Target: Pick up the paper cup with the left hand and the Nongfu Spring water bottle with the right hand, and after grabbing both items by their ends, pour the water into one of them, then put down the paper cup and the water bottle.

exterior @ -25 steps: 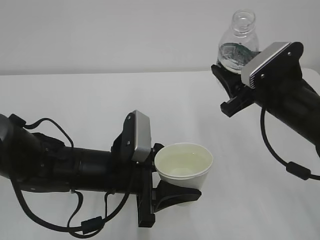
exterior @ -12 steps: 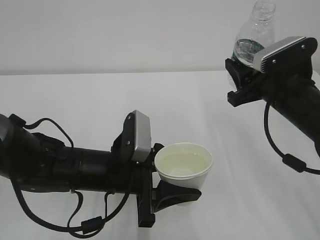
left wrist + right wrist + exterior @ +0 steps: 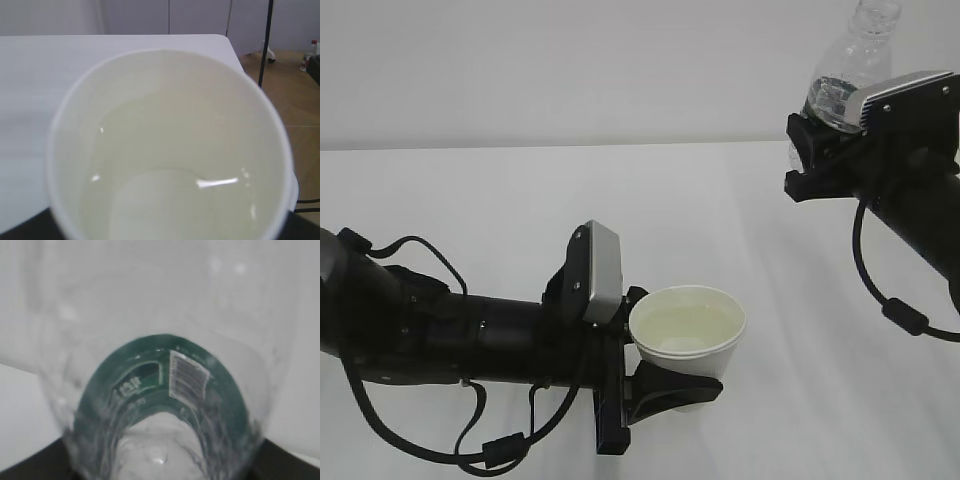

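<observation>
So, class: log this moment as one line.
left pincer: holds cup, water inside | right pincer: holds bottle upright, raised | table

paper cup (image 3: 687, 335): 1, at 6 o'clock | Nongfu Spring water bottle (image 3: 850, 75): 1, at 2 o'clock | robot arms: 2

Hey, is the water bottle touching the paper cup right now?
Apart. The exterior view shows the water bottle held high at upper right, with bare table between it and the paper cup low in the middle.
</observation>
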Tool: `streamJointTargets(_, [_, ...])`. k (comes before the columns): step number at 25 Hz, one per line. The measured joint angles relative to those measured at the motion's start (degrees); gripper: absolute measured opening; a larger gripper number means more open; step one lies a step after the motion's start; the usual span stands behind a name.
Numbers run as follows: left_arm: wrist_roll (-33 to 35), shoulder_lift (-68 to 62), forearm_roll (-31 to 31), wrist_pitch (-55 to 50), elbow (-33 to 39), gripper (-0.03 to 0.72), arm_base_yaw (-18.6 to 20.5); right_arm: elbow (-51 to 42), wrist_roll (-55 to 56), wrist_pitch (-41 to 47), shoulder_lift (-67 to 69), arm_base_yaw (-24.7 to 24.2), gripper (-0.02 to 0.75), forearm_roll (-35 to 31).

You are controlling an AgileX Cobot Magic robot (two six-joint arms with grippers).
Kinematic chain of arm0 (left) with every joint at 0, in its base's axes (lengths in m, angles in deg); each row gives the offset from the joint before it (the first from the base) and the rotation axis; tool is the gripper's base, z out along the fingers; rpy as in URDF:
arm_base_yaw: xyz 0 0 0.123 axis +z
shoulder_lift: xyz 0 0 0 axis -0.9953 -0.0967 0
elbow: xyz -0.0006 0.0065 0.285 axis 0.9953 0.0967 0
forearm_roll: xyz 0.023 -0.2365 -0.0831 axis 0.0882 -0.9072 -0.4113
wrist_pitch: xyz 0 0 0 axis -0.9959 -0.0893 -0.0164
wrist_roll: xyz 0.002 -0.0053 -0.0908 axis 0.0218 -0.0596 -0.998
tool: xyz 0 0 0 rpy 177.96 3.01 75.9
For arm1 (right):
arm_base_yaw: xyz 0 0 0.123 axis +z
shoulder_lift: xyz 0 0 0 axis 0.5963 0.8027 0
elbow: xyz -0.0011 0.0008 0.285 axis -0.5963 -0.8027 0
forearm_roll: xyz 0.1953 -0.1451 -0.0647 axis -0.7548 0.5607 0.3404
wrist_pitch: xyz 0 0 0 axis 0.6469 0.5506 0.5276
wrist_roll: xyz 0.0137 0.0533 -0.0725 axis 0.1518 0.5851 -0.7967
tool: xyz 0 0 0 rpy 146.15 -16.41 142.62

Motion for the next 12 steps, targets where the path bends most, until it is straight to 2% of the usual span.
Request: streamJointTargets(12, [0.0,0.0,0.0,0.0,0.0,0.408,0.0,0.0,0.5,4.1,0.4,0.0,0.386,-2.8])
